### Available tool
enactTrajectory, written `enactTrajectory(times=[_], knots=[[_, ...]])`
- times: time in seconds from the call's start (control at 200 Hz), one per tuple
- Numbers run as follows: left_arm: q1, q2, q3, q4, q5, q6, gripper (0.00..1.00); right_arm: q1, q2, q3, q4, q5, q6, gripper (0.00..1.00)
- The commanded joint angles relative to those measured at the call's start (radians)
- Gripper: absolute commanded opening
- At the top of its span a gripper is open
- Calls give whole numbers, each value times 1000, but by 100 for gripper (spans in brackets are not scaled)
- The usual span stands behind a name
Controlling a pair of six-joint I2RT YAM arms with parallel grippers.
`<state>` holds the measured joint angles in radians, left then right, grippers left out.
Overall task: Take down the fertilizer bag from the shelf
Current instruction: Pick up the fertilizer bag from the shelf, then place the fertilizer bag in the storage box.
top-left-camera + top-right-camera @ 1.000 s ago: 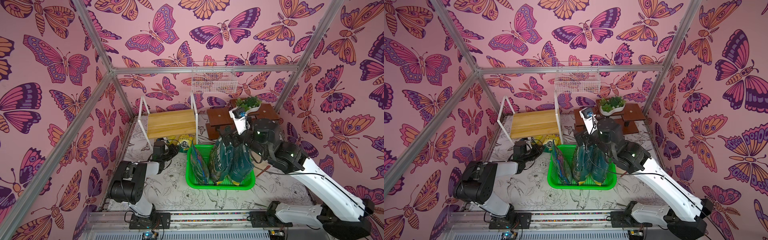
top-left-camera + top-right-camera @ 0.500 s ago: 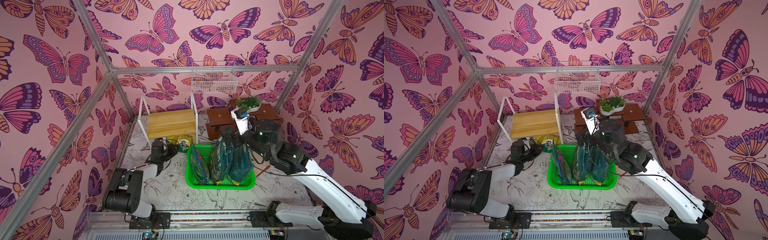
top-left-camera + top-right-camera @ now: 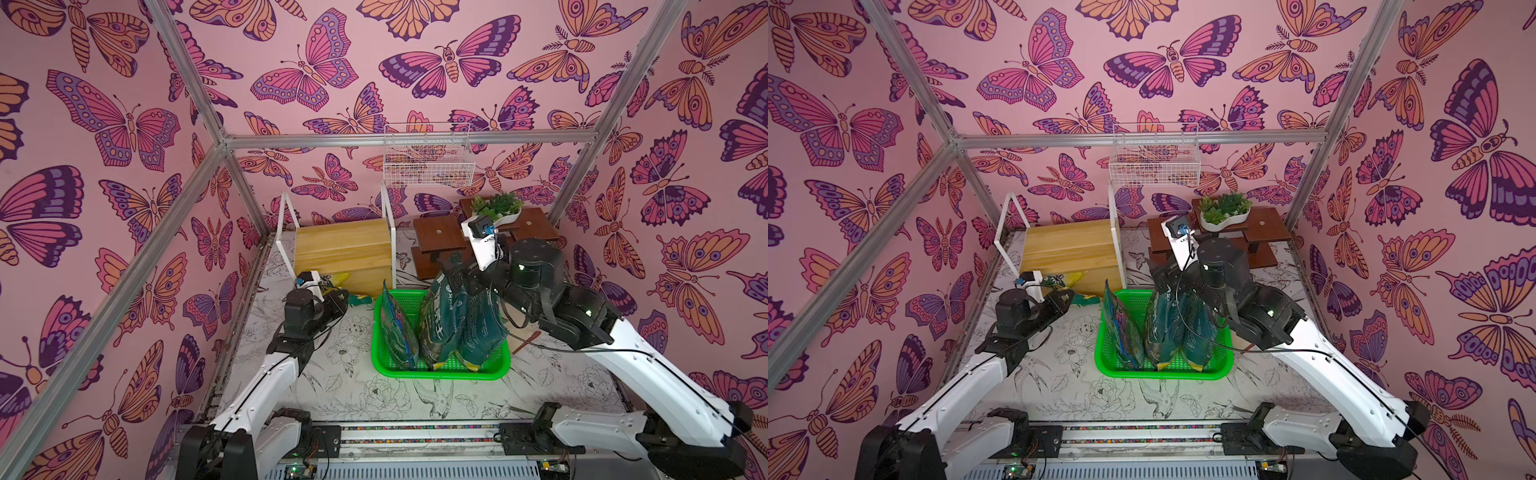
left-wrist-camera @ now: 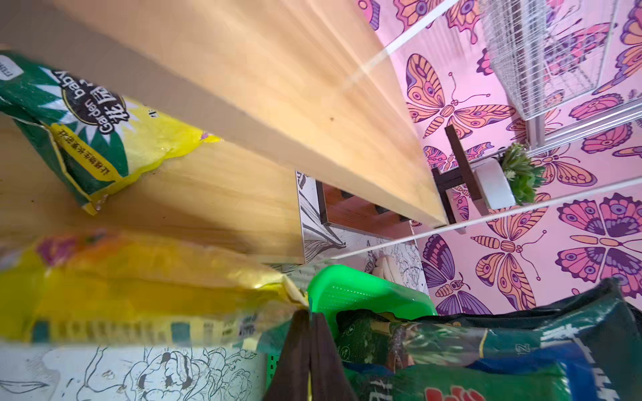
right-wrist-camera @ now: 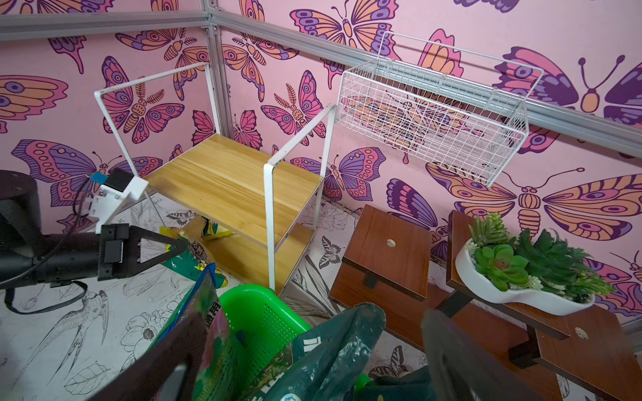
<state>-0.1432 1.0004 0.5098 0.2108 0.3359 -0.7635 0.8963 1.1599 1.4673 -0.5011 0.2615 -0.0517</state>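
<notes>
The left pincer (image 4: 309,314) is pressed together on a corner of the fertilizer bag (image 4: 139,288). The bag is a crinkled yellow pouch with green bands and print, blurred in the left wrist view. It stretches away from the tips, low down at the front edge of the lower board of the shelf (image 3: 345,249) and just above the tabletop (image 3: 353,395). Whether it rests on either I cannot tell. Further in, under the top board, a second bag (image 4: 87,139) lies on the lower board; it is green and yellow, with a white starburst and the words "Garden baby". Just beside the shelf stands the green basket (image 3: 440,372), with dark bags (image 3: 440,328) upright in it. The right pincer (image 5: 312,326) hangs spread wide over them, with one dark green bag top between its fingers.
</notes>
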Motion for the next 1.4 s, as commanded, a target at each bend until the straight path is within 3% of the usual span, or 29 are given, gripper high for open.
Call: enactTrajectory(times=[0.0,0.491,0.806,1.247,1.392], knots=[[-1,-74,12,-23,-4,27,0,-6,-2,5,-12,-2,19,99],[-19,-266,227,-255,54,13,0,-7,-9,6,-17,-13,38,99],[-67,-235,410,-294,131,-20,0,-7,-8,-5,-11,-8,42,99],[-377,-65,682,-292,211,14,0,-7,-15,-22,-9,11,43,99],[-418,-13,703,-293,194,47,0,-7,-23,-26,-11,12,46,99]])
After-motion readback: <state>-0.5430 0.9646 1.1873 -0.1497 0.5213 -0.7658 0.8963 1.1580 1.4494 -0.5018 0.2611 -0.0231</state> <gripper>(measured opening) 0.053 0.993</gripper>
